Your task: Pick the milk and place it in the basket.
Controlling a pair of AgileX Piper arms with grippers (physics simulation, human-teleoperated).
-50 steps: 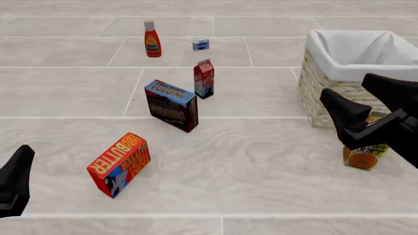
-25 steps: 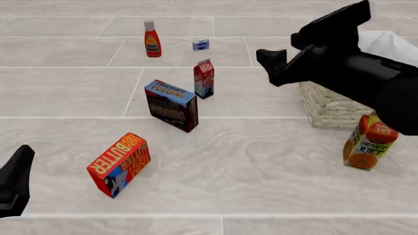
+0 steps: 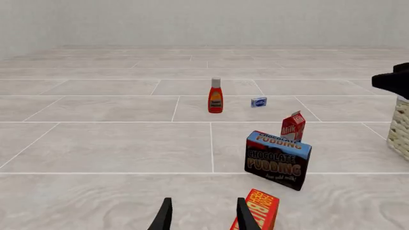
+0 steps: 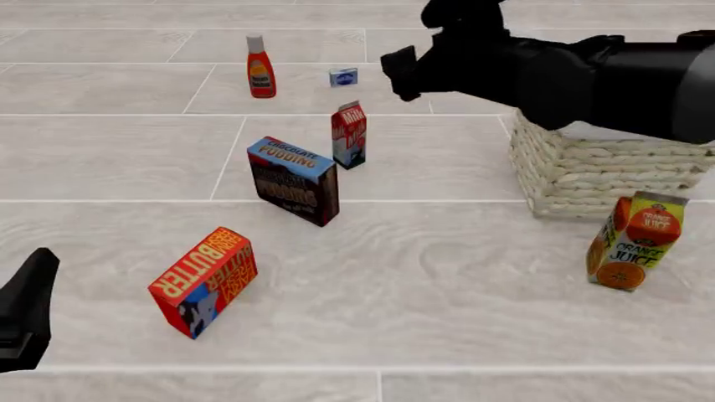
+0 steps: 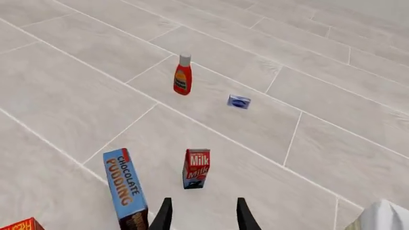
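Note:
The milk (image 4: 348, 134), a slim red carton with a blue-white base, stands upright mid-table behind the pudding box. It also shows in the left wrist view (image 3: 292, 127) and the right wrist view (image 5: 197, 168). The basket (image 4: 592, 176), pale wicker, stands at the right, its top hidden by my right arm. My right gripper (image 4: 404, 74) hovers high, right of and nearer than the milk. It is open and empty (image 5: 202, 218), and the milk is ahead of its fingertips. My left gripper (image 4: 25, 311) sits low at the near left, open and empty (image 3: 203, 218).
A chocolate pudding box (image 4: 294, 180) stands just in front of the milk. A butter box (image 4: 204, 280) lies at the near left. A ketchup bottle (image 4: 260, 67) and a small blue pack (image 4: 343, 77) are far back. An orange juice carton (image 4: 628, 243) stands before the basket.
My right arm has swung up and to the left, from in front of the basket and juice carton to high above the table near the milk. The left arm has not moved.

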